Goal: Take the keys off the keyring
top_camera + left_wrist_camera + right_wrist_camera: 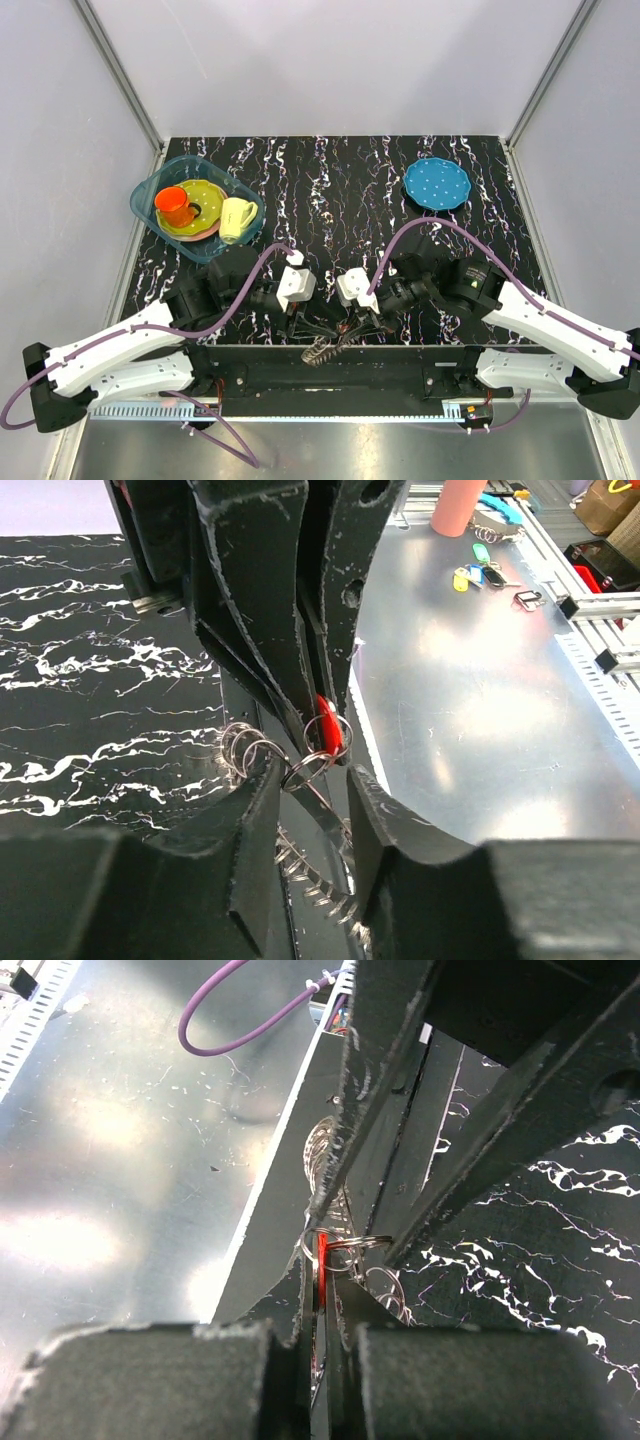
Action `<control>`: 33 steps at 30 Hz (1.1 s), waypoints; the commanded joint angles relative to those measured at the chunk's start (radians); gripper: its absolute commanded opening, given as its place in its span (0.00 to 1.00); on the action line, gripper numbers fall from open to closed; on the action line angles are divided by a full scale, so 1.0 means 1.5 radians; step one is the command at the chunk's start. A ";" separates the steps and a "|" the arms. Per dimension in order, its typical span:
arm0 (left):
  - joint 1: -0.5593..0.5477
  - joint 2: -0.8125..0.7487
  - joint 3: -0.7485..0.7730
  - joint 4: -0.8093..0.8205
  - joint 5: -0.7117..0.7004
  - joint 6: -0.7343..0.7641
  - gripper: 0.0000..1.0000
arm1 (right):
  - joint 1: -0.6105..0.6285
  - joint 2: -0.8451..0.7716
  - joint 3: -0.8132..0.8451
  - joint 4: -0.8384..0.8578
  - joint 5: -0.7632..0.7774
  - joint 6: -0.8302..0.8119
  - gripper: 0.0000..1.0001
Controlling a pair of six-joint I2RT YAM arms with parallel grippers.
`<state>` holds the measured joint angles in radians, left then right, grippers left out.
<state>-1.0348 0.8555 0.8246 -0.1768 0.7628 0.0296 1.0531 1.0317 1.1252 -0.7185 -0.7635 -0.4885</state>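
Both grippers meet at the table's near edge. My right gripper (362,322) (322,1280) is shut on the key (321,1255), a thin bright red piece held edge-on, which also shows in the top view (345,326) and the left wrist view (328,725). The keyring (320,350) is a dark metallic loop with a bristly rim (310,875), hanging below with small split rings (240,748). One small ring (345,1243) runs through the key and spans the tips of my left gripper (318,325) (312,778), which is closing on it.
A blue dotted plate (436,183) lies at the back right. A clear bin (150,190) at the back left holds an orange cup (175,205), a yellow cup (237,218) and plates. Coloured key tags (475,565) lie on the metal bench beyond the edge.
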 commanded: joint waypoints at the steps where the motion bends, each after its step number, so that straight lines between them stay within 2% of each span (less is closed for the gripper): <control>1: -0.003 0.001 0.032 0.015 0.041 0.017 0.30 | 0.001 -0.001 0.013 0.042 -0.017 0.006 0.00; 2: -0.003 0.001 0.032 0.014 0.042 0.018 0.27 | -0.002 -0.001 0.013 0.042 -0.016 0.008 0.00; 6: -0.003 -0.002 0.033 0.004 0.047 0.025 0.05 | -0.001 -0.005 0.011 0.044 -0.007 0.013 0.00; 8: -0.003 -0.008 0.031 0.003 0.045 0.026 0.00 | 0.001 -0.011 0.005 0.049 -0.002 0.017 0.00; 14: -0.003 -0.027 0.013 0.033 0.012 -0.009 0.00 | -0.001 -0.038 -0.035 0.076 0.007 0.053 0.00; 22: -0.001 -0.076 -0.033 0.140 -0.026 -0.074 0.00 | -0.001 -0.070 -0.098 0.123 0.017 0.100 0.00; 33: 0.000 -0.090 -0.075 0.254 -0.019 -0.139 0.00 | -0.001 -0.086 -0.133 0.197 0.048 0.159 0.00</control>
<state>-1.0367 0.7467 0.7219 0.0093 0.7307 -0.1226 1.0531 0.9180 0.9432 -0.5003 -0.7162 -0.3027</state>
